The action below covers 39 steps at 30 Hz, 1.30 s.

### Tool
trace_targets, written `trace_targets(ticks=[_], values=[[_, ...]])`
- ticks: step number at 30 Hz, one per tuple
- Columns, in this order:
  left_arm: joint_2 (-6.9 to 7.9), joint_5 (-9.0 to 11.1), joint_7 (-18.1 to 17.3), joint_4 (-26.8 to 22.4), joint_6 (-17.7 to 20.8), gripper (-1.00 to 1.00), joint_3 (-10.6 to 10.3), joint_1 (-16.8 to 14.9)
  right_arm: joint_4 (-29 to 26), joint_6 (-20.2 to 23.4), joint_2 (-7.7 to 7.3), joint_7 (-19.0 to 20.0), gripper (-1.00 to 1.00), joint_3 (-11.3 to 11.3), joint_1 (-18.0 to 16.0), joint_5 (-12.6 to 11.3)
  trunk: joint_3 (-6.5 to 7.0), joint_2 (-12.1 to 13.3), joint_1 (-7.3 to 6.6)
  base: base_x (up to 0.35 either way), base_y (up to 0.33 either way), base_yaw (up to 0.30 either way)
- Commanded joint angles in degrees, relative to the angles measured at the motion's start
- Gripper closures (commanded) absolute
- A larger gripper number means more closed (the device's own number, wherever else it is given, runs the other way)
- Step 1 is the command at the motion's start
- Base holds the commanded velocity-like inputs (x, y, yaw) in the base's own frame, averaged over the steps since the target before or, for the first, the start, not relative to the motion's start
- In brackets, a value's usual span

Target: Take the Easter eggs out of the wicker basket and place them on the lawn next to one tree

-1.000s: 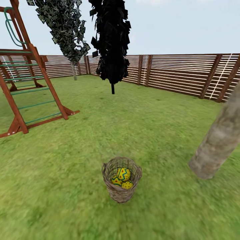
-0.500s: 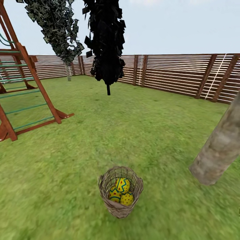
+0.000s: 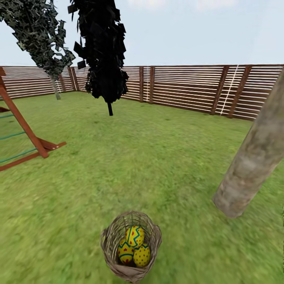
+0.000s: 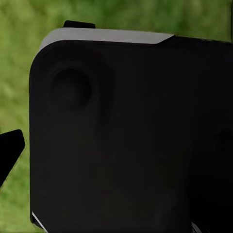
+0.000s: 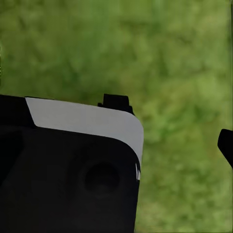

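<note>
The basket stands upright on the lawn at the near edge of the head view. All three eggs lie inside it, touching one another. The tree, with a thick pale trunk, rises from the grass to the right of the basket, near but apart from it. A black-leaved tree and a climbing frame stand farther off, before the fence. Both wrist views show a dark robot housing over grass; whether either tool is apart or together cannot be determined.
</note>
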Motion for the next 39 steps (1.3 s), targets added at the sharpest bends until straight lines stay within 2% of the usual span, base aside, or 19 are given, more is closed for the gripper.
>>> trace_targets(ticks=[1,15,24,26,27,30,31,34,35,37,39], values=[[-0.03,0.2,-0.1,0.0,-0.1,-1.00,0.4,0.0,0.1,-0.2,0.02,-0.1,-1.00,0.4,-0.1,0.1,-0.03,0.0,0.03,0.336,0.077,-0.256],[-0.03,0.2,-0.1,0.0,-0.1,-1.00,0.4,0.0,0.1,-0.2,-0.21,-0.3,-1.00,0.4,-0.1,0.1,0.01,0.0,0.03,0.332,0.077,-0.039],[-0.15,0.2,-0.2,-0.1,-0.1,-1.00,0.4,0.0,0.0,0.1,-0.26,-0.4,-1.00,0.4,-0.1,-0.3,0.01,0.0,0.03,0.058,0.015,0.000],[-0.86,0.4,0.1,-1.6,2.4,-1.00,0.4,-2.3,-0.9,1.0,-0.50,-0.4,-1.00,0.3,-0.6,0.5,0.01,0.0,0.03,0.000,0.000,0.000],[-0.93,0.5,0.2,-3.3,11.3,-1.00,0.5,-7.8,-6.0,8.0,-0.51,-0.7,-1.00,0.3,-3.4,0.5,0.01,0.0,0.03,0.000,0.000,0.000],[-0.79,1.0,0.3,-9.2,20.3,-1.00,1.6,-11.7,-15.5,20.0,-0.52,-0.7,-1.00,0.2,-5.0,0.4,0.01,0.0,0.03,0.000,0.000,0.000],[-0.80,1.1,0.3,-10.4,21.7,-1.00,1.8,-12.1,-17.2,21.5,-0.52,-0.7,-1.00,0.2,-5.2,0.3,0.01,0.0,0.03,0.000,0.000,0.000],[-0.82,1.2,0.3,-19.0,30.9,-1.00,2.8,-14.2,-27.1,29.1,-0.50,-0.7,-1.00,0.1,-5.5,0.1,0.01,0.0,0.03,0.000,0.000,0.000],[-0.82,1.3,0.3,-20.8,32.6,-1.00,2.9,-14.5,-28.7,30.4,-0.50,-0.7,-1.00,0.1,-5.6,0.1,0.01,0.0,0.03,0.000,0.000,0.000],[-0.87,1.2,0.3,-27.8,39.1,-1.00,3.2,-15.5,-34.6,35.7,-0.49,-0.7,-1.00,0.0,-5.8,0.1,0.01,0.0,0.03,0.000,0.000,0.000],[-0.89,1.2,0.3,-32.4,43.0,-1.00,3.2,-16.4,-39.0,39.6,-0.49,-0.7,-1.00,0.0,-6.1,0.1,0.01,0.0,0.03,0.000,0.000,0.000]])
